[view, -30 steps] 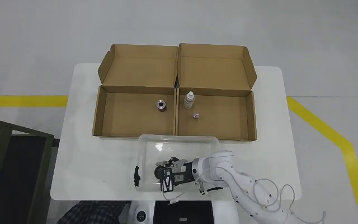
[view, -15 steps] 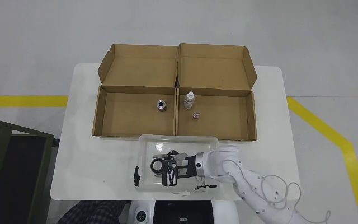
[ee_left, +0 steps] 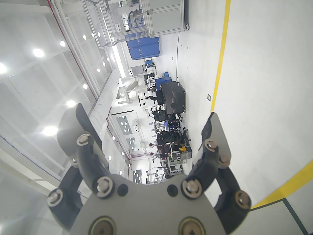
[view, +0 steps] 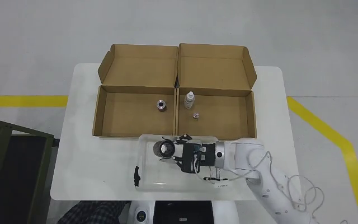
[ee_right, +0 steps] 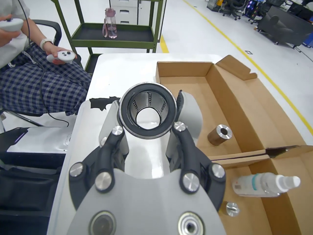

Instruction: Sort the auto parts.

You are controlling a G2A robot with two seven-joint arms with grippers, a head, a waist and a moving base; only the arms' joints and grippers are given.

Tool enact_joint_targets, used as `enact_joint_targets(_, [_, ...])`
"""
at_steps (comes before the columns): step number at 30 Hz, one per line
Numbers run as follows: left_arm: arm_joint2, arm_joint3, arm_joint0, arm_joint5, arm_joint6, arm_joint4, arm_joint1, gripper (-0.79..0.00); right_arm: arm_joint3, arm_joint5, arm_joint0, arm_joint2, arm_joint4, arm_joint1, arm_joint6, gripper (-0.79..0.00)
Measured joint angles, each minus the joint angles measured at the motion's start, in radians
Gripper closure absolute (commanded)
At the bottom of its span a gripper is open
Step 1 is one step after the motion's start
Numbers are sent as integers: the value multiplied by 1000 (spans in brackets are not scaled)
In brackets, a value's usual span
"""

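Rising from the clear plastic tray (view: 146, 168), the right end effector (ee_right: 148, 103) has swung toward the brown cardboard boxes (view: 126, 117), clamped on a silver cylindrical bearing (ee_right: 146, 100) now over the tray's far rim; setting it beside the boxed small metal sleeve (view: 160, 105) seems next.

Right tool (ee_right: 148, 103) clamps a bearing (ee_right: 149, 133) between its fingers; left tool's (ee_left: 145, 113) fingers stand spread apart.

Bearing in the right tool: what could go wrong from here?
1. The round bearing is pinched only at its sides by the right tool; it may slip out.
2. The box wall stands just ahead; a low carry may clip it.
3. It could land on the bushing.
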Motion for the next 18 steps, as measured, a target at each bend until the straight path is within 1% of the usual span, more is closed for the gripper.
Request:
enact_joint_targets(11, [0,0,0,0,0,0,0,-785,-44,-14,-51,148,133,24,-64,0])
enact_joint_targets(18, [0,0,0,0,0,0,0,-785,-46,-8,-68,200,191,33,-97,0])
